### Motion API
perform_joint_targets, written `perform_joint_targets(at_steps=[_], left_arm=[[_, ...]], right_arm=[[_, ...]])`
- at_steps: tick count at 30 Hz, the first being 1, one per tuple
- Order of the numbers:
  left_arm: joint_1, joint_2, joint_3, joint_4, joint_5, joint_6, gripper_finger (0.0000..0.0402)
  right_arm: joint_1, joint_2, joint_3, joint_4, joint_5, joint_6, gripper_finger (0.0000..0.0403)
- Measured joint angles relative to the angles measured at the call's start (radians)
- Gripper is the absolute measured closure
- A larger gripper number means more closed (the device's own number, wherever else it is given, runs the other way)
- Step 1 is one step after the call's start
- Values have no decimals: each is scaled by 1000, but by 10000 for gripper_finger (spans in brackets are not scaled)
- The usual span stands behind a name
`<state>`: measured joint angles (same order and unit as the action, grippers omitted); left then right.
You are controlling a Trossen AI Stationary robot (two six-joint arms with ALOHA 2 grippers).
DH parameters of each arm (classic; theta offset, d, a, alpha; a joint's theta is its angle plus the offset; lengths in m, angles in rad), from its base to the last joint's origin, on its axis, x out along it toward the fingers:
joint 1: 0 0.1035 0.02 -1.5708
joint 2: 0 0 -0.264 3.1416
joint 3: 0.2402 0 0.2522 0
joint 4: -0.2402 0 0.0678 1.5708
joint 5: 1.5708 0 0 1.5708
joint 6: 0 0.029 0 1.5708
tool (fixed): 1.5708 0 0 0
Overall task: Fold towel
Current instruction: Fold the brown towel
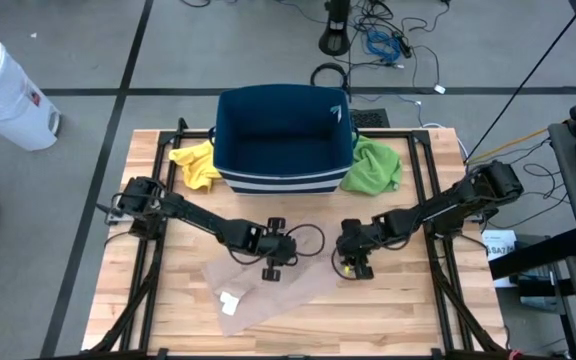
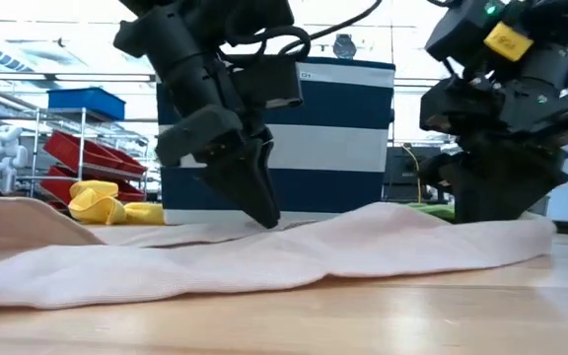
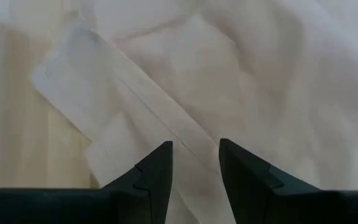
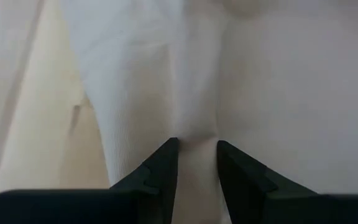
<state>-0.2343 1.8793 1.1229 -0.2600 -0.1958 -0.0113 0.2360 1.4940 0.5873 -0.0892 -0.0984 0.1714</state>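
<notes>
A pale pink, thin cloth towel lies rumpled and partly spread on the light wooden slatted surface, in front of the bin and between the two arms. It looks light, limp and soft, so it should sag and crease when lifted; an edge or corner pinched with a fold of cloth between the fingers seems the surest hold.

The left pincer points down onto the towel's far edge with its fingers set a little apart over a hemmed strip; I cannot tell whether any cloth is caught. The right pincer presses on the towel's right end, fingers narrowly apart with a ridge of cloth bunched between them, apparently gripped.

The navy fabric bin with white stripes looks empty inside. A yellow cloth and a green cloth lie just beside it.
</notes>
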Motion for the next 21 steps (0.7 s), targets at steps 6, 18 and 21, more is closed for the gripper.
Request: perform_joint_targets(at_steps=[6, 18, 21], left_arm=[[-20, -13, 2, -13, -2, -72, 264], [-217, -13, 1, -190, 4, -297, 264], [-247, -26, 1, -217, -23, -334, 264]], right_arm=[[37, 0, 1, -10, 84, 5, 303], [22, -11, 6, -142, 105, 52, 303], [22, -34, 3, -164, 104, 52, 303]])
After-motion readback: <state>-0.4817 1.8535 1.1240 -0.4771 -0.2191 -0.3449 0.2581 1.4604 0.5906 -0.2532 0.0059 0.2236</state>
